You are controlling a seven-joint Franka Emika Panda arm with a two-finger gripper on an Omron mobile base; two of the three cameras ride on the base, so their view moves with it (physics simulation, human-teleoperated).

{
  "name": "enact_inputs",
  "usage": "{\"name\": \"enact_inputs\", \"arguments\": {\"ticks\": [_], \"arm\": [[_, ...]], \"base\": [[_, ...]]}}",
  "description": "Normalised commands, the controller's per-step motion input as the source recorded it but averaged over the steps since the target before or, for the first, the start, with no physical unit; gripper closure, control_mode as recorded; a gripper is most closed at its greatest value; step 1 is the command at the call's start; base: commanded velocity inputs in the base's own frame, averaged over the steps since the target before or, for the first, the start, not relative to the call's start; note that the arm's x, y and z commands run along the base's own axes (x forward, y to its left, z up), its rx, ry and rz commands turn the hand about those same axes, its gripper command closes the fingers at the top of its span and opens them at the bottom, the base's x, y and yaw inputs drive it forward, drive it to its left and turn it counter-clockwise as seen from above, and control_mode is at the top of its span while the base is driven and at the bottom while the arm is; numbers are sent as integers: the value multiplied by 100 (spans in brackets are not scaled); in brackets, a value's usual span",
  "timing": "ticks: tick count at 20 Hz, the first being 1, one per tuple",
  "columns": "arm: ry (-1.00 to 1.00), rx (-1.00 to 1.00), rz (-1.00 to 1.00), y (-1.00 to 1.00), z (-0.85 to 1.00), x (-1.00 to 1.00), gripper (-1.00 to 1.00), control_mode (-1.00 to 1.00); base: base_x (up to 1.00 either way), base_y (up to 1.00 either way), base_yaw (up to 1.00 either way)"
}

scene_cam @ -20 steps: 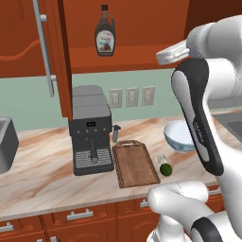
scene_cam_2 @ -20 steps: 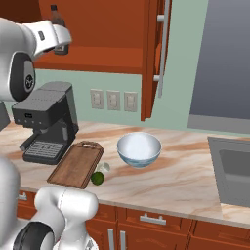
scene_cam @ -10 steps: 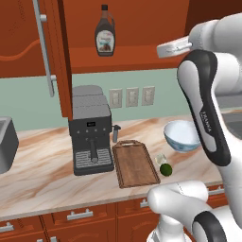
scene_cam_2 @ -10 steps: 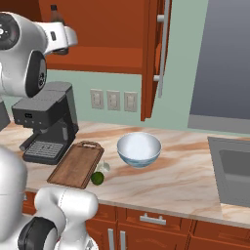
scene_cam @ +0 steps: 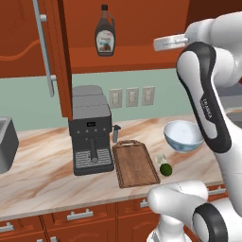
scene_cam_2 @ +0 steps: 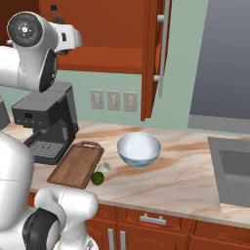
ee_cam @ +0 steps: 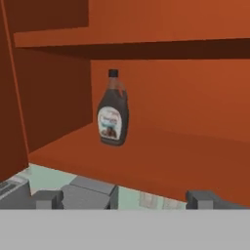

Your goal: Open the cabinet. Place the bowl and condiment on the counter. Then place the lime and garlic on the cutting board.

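Facing the open cabinet (ee_cam: 53, 117), the spread gripper (ee_cam: 123, 197) has clear shelf ahead, the condiment (ee_cam: 113, 111) standing beyond, well apart from its fingertips.

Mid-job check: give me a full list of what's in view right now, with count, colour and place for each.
Reddish-brown wood wall cabinet: one, doors open, above the counter.
Dark brown syrup bottle with black cap: one, upright on the cabinet shelf.
Beige marble-veined counter: one, along the wall.
Pale blue glossy bowl: one, on the counter right of the board.
Dark brown wooden cutting board: one, bare, beside the coffee machine.
Dark green lime: one, on the counter at the board's edge.
Whitish garlic bulb: one, just behind the lime.
Black coffee machine: one, left of the board.
Wall outlets: three, white.
Gripper: open, facing the bottle, apart from it.
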Motion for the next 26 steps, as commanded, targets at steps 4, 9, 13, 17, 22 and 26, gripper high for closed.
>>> {"name": "enact_inputs", "arguments": {"ticks": [4, 9, 13, 17, 22, 26], "arm": [[5, 10, 5, 7, 0, 30, -100, -100], [6, 9, 5, 9, 0, 32, -100, -100], [7, 7, 6, 13, 0, 35, -100, -100], [7, 6, 5, 14, 0, 42, -100, -100], [5, 4, 5, 15, 0, 45, -100, -100], [1, 1, 3, 17, 0, 45, -100, -100]], "base": [[0, 0, 0], [0, 0, 0], [0, 0, 0], [0, 0, 0], [0, 0, 0], [0, 0, 0]]}}
